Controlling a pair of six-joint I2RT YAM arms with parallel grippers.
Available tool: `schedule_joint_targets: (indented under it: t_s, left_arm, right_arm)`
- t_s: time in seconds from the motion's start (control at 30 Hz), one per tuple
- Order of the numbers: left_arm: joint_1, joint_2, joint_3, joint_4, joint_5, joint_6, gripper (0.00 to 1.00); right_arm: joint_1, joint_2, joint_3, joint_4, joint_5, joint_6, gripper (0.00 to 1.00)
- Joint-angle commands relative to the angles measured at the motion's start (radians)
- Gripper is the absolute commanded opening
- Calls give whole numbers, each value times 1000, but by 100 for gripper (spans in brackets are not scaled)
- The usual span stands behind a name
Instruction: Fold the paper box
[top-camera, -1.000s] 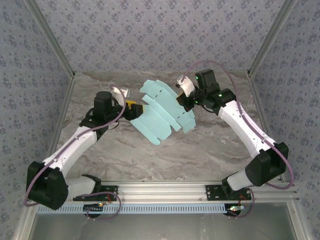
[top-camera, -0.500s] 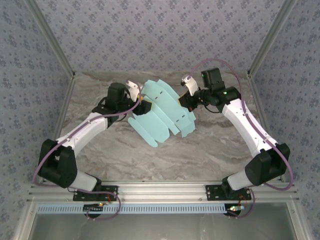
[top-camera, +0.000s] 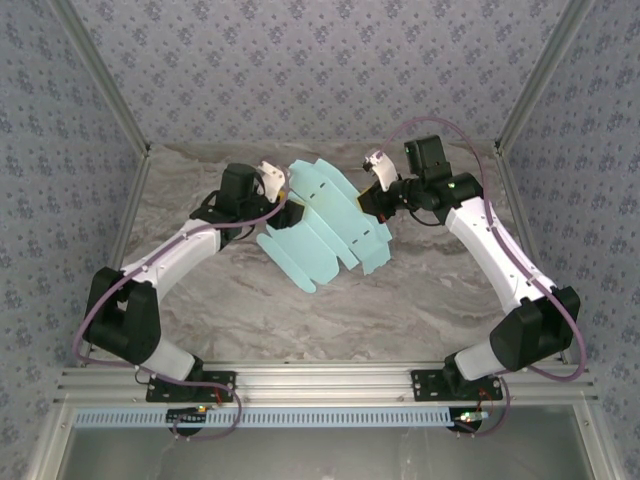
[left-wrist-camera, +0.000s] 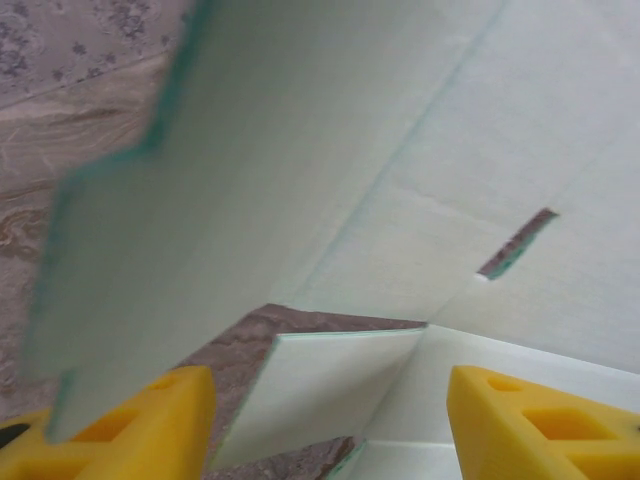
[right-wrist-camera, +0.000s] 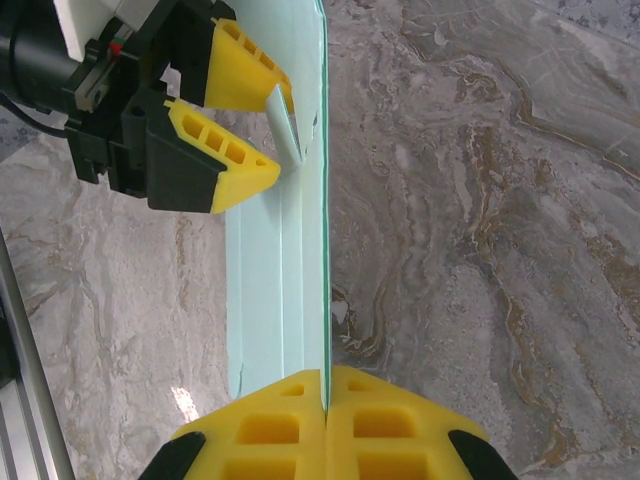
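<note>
Pale cyan card under the top camera: paper box (top-camera: 325, 225), spread out as a flapped, creased sheet toward the far edge of the tabletop (top-camera: 400, 290), roughly midway between its left and right edges. Flanked by both arms, with left gripper (top-camera: 284, 208) at the sheet's left side and right gripper (top-camera: 372, 207) at its right side; too small here to tell how either pair of jaws stands. From the left wrist: paper box (left-wrist-camera: 400, 150) very close, pale and partly blurred, with a short slit (left-wrist-camera: 515, 243) on the right and crease lines running across. Left gripper (left-wrist-camera: 330, 425) with jaws wide apart, yellow fingers (left-wrist-camera: 530, 425) at the bottom corners, and a small flap (left-wrist-camera: 330, 390) of the sheet hanging between them, touching neither as far as can be told. Marbled tabletop (left-wrist-camera: 60, 110) visible at upper left, past the sheet's stepped edge. From the right wrist: paper box (right-wrist-camera: 280, 260) seen nearly edge-on, running up from the bottom of the view over the marbled tabletop (right-wrist-camera: 480, 200). Right gripper (right-wrist-camera: 325, 420) with jaws pressed together, clamped on the near edge of the card. Left gripper (right-wrist-camera: 282, 135) at the sheet's opposite end, jaws apart, the small flap (right-wrist-camera: 287, 125) standing between its fingertips.
</note>
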Motion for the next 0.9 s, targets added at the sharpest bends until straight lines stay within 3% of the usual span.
schedule_joint_targets:
  t_s: [0.0,0.2,0.37,0.87]
  left_arm:
    - [0,-31,-12,48,104,2,58]
    - [0,-64,-63,79,183,5,46]
    - [0,-51,-64,82,228,16,42]
    - [-30,37,-40,105,263,23,46]
  right_arm:
    - [-7,15,39,-12,-3,44,0]
    - [-18,32,53,1,14,98,0]
    - [-22,42,59,18,-18,127,0]
    - [-8,76,53,73,-117,197,0]
